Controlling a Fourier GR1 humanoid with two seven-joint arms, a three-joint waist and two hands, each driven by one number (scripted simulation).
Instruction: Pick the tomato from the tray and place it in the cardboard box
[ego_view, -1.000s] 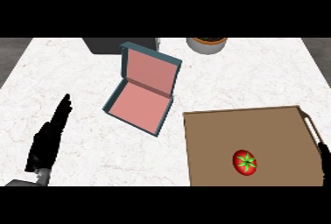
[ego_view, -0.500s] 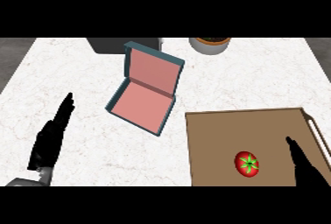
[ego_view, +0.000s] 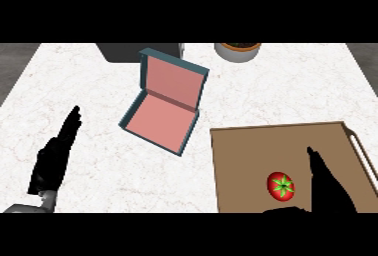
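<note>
Red tomato (ego_view: 280, 186) lying on the brown tray (ego_view: 251, 160), right robot hand (ego_view: 326, 185) just right of the tomato, fingers straight, holding nothing, open box (ego_view: 164, 102) up-left of the tomato, left robot hand (ego_view: 53, 159) open, far left on the tabletop (ego_view: 88, 90)

The robot's matte black left hand (ego_view: 52, 162) is long and slim, tapering to narrow fingers, and joins a grey metal forearm cuff (ego_view: 33, 206). The matte black right hand (ego_view: 328, 187) has the same slender, pointed shape.
</note>
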